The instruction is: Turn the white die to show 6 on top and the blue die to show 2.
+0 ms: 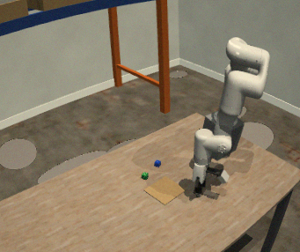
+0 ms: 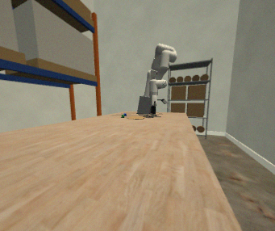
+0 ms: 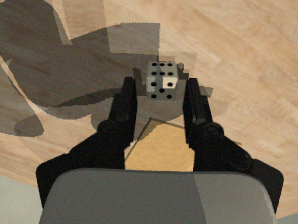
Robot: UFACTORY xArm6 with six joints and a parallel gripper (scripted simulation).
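Observation:
The white die (image 3: pixel 161 80) lies on the wooden table, off the mat, in the arm's shadow. Its top face shows several pips. My gripper (image 3: pixel 160 91) is low over it, partly open, with a finger on each side of the die and a gap on both sides. In the top view the gripper (image 1: pixel 198 190) stands just right of the tan mat (image 1: pixel 164 189), and the white die is hidden there. The blue die (image 1: pixel 157 163) and the green die (image 1: pixel 144 175) lie on the table behind the mat, apart from each other. A corner of the mat (image 3: pixel 160 151) shows between my fingers.
The arm's base (image 1: pixel 222 132) stands behind the gripper at the table's far edge. An orange shelf frame (image 1: pixel 163 57) stands on the floor beyond the table. The table's right edge lies well away to the gripper's right.

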